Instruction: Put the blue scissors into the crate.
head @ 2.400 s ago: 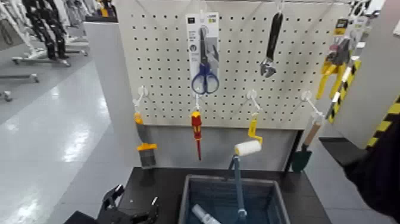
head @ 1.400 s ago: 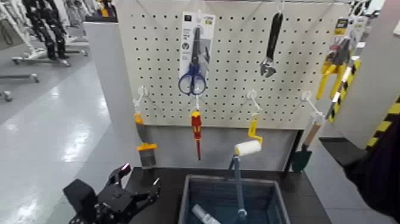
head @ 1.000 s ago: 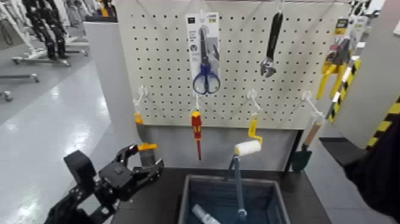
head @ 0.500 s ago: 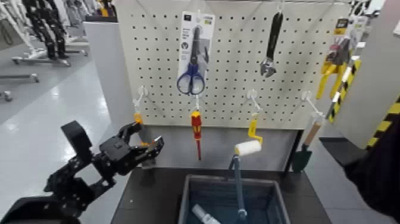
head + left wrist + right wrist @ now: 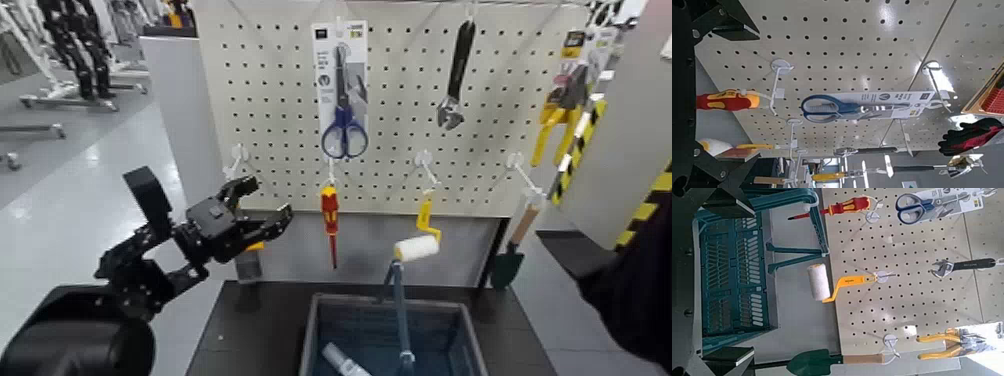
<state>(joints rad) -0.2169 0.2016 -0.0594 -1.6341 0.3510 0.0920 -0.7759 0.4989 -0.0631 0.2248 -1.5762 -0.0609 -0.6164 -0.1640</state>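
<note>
One arm is at work: the left gripper (image 5: 262, 218) is held raised in front of the pegboard (image 5: 400, 170), its jaws spread apart and empty. The blue scissors (image 5: 343, 98) are hung on a peg above the open jaws and off to their right, well apart from them, with nothing between. The step in hand is judged to be the approach; no grasp has been made. For the next move, the open jaws would need to be carried up and across to the card, closed on its lower part or on the handles, and the card lifted off its peg before being lowered to the crate (image 5: 317, 330), which is set below the jaws on the dark table (image 5: 250, 325).

The scissors are seen as blue loop handles (image 5: 824, 107) and dark blades fixed flat against a tall white retail card, hung upright. The card is thin and is likely to swing or flex when touched, so a pinch across its edge is judged risky. A red-and-yellow screwdriver (image 5: 329, 215) is hung directly under the card, just beside the jaws' line of travel, and could be knocked. A paint roller (image 5: 416, 247) is hung from a peg on the board. The right gripper is shown only by its open fingers in its wrist camera's outlook on board and crate.
</note>
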